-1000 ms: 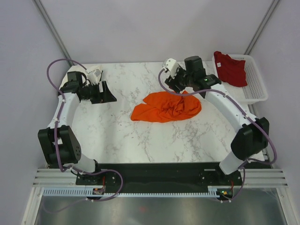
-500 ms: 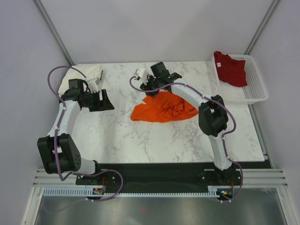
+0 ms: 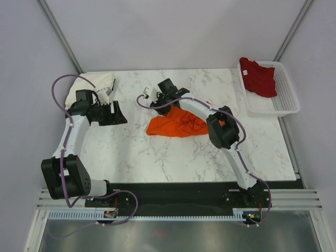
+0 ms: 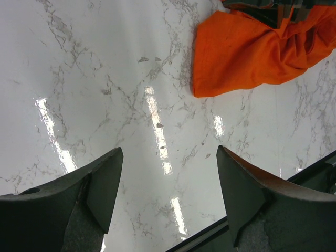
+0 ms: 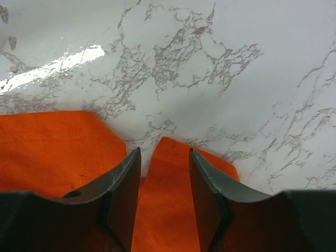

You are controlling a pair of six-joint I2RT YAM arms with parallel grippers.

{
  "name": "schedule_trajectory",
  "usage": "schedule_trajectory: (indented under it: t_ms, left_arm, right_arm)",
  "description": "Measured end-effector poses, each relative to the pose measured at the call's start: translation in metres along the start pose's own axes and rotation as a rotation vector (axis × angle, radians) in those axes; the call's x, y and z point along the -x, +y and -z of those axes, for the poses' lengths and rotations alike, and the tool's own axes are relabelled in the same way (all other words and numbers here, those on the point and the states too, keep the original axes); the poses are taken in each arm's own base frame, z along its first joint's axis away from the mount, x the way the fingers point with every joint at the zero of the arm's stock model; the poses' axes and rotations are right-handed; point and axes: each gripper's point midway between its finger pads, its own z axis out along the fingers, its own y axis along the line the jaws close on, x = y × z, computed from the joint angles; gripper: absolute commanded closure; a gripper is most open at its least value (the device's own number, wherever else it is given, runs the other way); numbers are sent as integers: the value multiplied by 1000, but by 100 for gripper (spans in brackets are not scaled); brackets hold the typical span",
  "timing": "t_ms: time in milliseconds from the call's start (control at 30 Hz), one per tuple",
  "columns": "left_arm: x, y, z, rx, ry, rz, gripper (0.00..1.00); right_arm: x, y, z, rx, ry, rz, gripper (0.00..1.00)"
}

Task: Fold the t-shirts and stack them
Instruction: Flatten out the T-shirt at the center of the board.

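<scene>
The orange t-shirt (image 3: 177, 122) lies crumpled at the table's middle. It also shows in the left wrist view (image 4: 247, 52). My right gripper (image 3: 159, 101) is at the shirt's far left edge. In the right wrist view its jaws (image 5: 164, 152) stand narrowly apart on a strip of orange cloth (image 5: 168, 199) that reaches past the tips. My left gripper (image 3: 119, 113) is open and empty over bare marble left of the shirt, and shows wide open in its wrist view (image 4: 169, 149). The dark red t-shirt (image 3: 258, 76) lies in the basket. The cream-white t-shirt (image 3: 88, 85) lies at the far left corner, partly behind the left arm.
A white mesh basket (image 3: 286, 97) stands at the table's far right. The right arm's elbow (image 3: 222, 127) hangs over the orange shirt's right end. Grey walls close in the back and both sides.
My right gripper swept left from above the shirt's far middle to the orange shirt's far left edge, and its elbow swung inward. The shirt's right side stayed where it was. The left gripper barely moved.
</scene>
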Motion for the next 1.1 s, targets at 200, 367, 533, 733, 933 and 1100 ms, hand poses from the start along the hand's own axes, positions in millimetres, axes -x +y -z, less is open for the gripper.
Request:
schedule_trajectory:
  t_ms: [200, 367, 533, 733, 933, 1100]
  left_arm:
    - [2, 1, 0, 3, -7, -2, 20]
    - [3, 3, 0, 8, -14, -2, 20]
    - [3, 5, 1, 17, -15, 1, 20]
    - [3, 7, 0, 24, -13, 3, 19]
    - [3, 10, 0, 29, -13, 8, 19]
    - [3, 10, 1, 30, -13, 8, 19]
  right_arm:
    - [-6, -1, -9, -10, 22, -2, 51]
    - [-2, -5, -9, -22, 15, 0, 51]
    - [-6, -6, -11, -28, 27, -1, 50]
    - [-16, -3, -18, -22, 54, -5, 54]
    - [-17, -3, -19, -22, 55, -5, 61]
    - [-16, -1, -20, -14, 53, -2, 78]
